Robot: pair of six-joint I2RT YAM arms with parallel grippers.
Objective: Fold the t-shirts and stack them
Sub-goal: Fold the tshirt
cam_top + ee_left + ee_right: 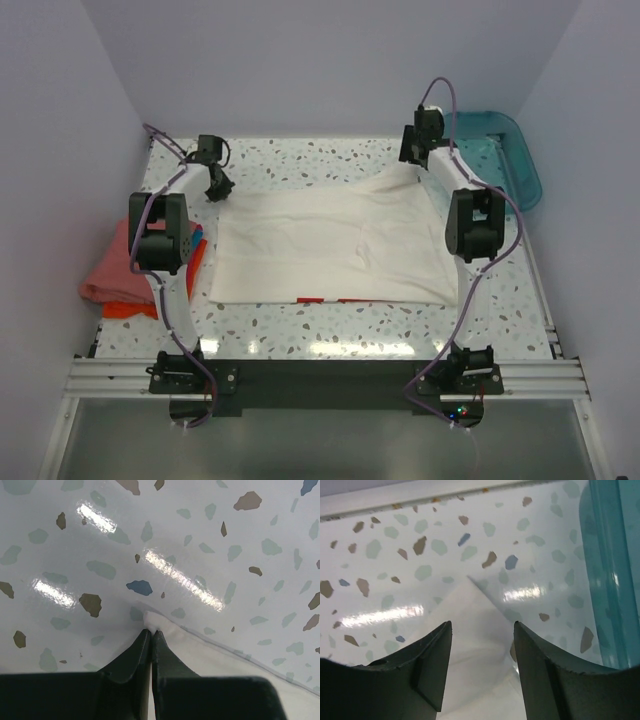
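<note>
—Starting nearest the arm bases, what is laid where, and why?

—A white t-shirt (pixel 330 250) is spread flat across the middle of the terrazzo table (pixel 300 335). Its red print (pixel 325 298) shows only as a strip at the near hem, so it is judged to be laid out for folding. At the table's left edge, 3 folded tees are piled together: salmon-pink (pixel 105 275), orange-red (pixel 125 310) and blue (pixel 200 240). The white one is presumably meant to be added there.

—And the far corners?

—The far-left corner is pinched between the pressed-together fingers of the left gripper (pixel 151 632). The right gripper (pixel 482 625) is moving with its jaws spread over the far-right corner, which is not yet gripped. Both corners are probably wanted so that the far edge can be carried evenly toward the near hem. Beyond, a teal tub (pixel 510 150) is set apart.
</note>
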